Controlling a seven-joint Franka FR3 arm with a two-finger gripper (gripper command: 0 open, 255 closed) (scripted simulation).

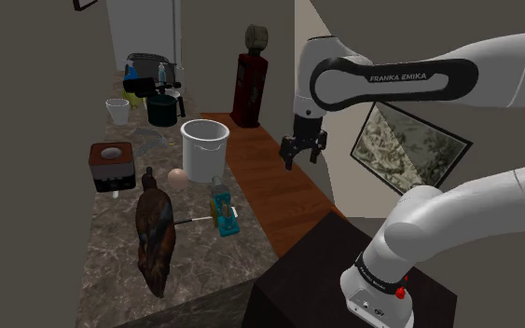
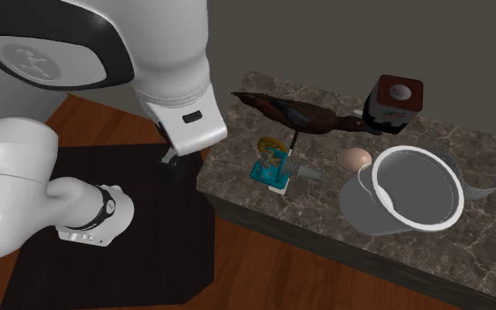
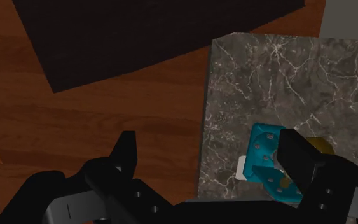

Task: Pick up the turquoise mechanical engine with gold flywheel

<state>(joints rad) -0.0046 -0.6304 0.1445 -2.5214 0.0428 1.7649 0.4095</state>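
Note:
The turquoise engine (image 1: 223,213) with its gold flywheel stands on a small white base near the marble counter's edge (image 1: 251,233). In the second exterior view the engine (image 2: 272,164) sits by the counter's near corner. My black gripper (image 1: 304,151) hangs high over the wooden floor, off the counter and to the shoulder view's right of the engine. Its fingers are open and hold nothing. In the wrist view the gripper (image 3: 212,160) straddles the counter's edge, and one finger (image 3: 298,158) partly covers the engine (image 3: 265,153).
A long dark brown object (image 1: 156,233) lies beside the engine, with an egg (image 1: 177,177), a white bucket (image 1: 204,144) and a brown box (image 1: 113,166) behind. A tall dark red cabinet-like thing and a dark green pot stand farther back. My dark stand (image 1: 344,270) is beside the counter.

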